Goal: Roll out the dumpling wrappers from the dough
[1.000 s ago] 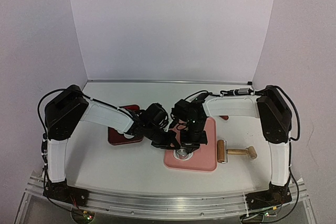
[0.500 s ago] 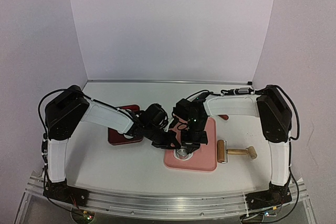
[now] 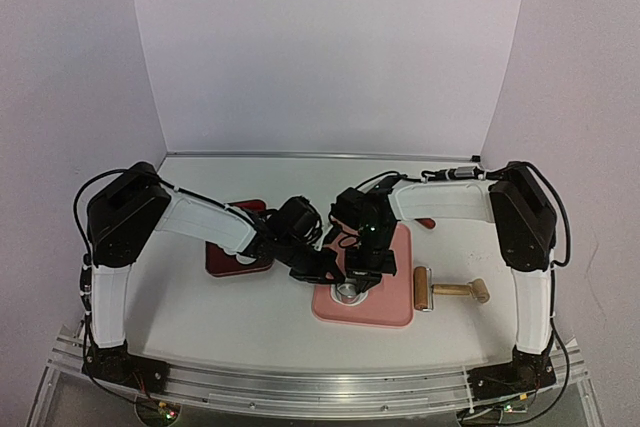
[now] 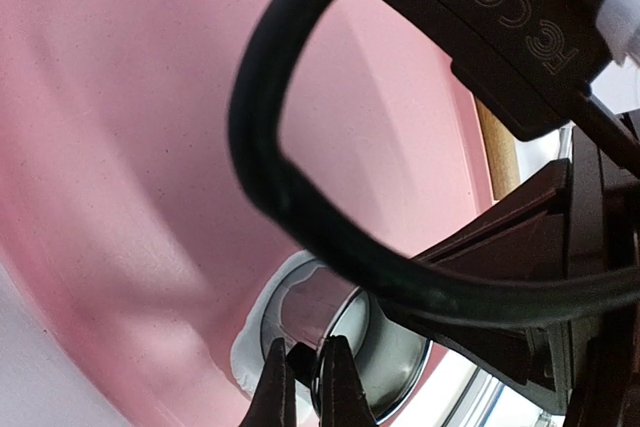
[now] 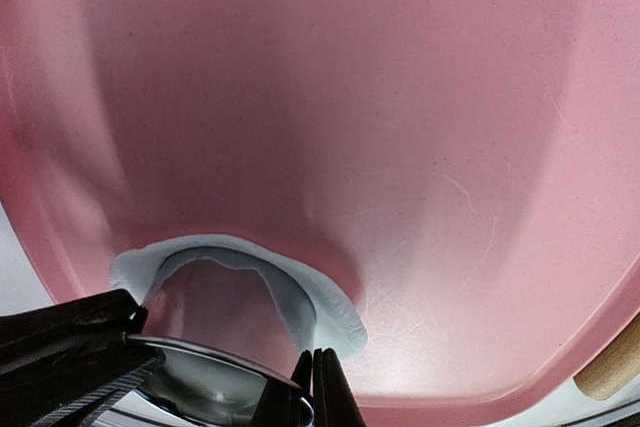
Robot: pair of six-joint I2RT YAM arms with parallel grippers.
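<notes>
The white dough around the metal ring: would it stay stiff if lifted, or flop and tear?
The dough looks thin and ragged, curving round the ring cutter, so it would probably flop and may tear. It lies flat on the pink board, so it might stick.

A pink board (image 3: 390, 305) lies on the white bench (image 3: 230, 322). A metal ring cutter (image 3: 347, 293) stands near the board's front left corner. Just right of the board lies a small roller (image 3: 424, 289) with a wooden handle. A dark red tray (image 3: 228, 263) sits to the board's left.
</notes>
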